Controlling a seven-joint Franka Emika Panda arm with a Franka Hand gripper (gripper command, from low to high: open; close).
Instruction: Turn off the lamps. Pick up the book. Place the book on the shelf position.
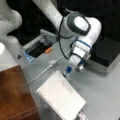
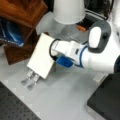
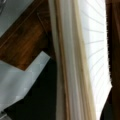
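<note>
The gripper [image 1: 68,72] sits at the book's [image 1: 61,96] upper edge, jaws' state untellable, bare table [image 1: 100,92] alongside.

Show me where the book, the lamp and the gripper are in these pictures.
book [image 1: 61,96]: a front view, middle of its white cover.
lamp [image 2: 68,11]: a front view, side of its shade.
gripper [image 1: 67,73]: a front view, its blue tip at the book's edge.
</note>
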